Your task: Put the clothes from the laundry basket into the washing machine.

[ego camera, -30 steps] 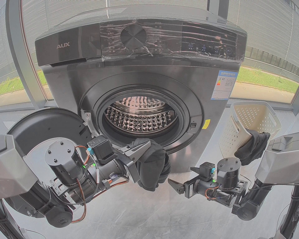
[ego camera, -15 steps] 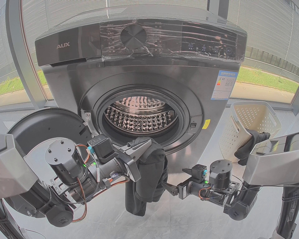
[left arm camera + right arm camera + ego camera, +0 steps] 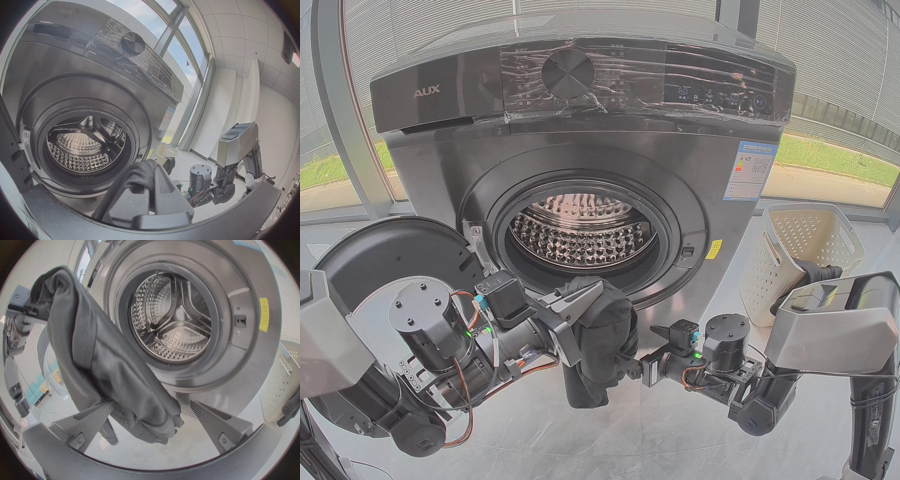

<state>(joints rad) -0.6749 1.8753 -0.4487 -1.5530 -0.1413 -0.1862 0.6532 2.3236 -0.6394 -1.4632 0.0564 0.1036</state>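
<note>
right tool (image 3: 150, 405) advanced, open around dark garment (image 3: 103, 365), perhaps touching hem.

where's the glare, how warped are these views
Head view: daylight glints on the ribbed steel drum and the wrinkled plastic film over the controls. Both wrist views: heavy fisheye bending, black corners. Right wrist view: dark grey garment dim against the bright drum.

Bright daylight is admitted through the windows (image 3: 837, 94) behind the washing machine (image 3: 456, 162). Glare is thrown off the plastic film (image 3: 625, 75) on its panel and off the steel drum (image 3: 581, 237) beyond the left hand (image 3: 584, 312). The dark garment (image 3: 603, 337) gripped in that hand is left nearly without detail. Strong fisheye bending is seen at all edges, and black corners in both wrist views.
</note>
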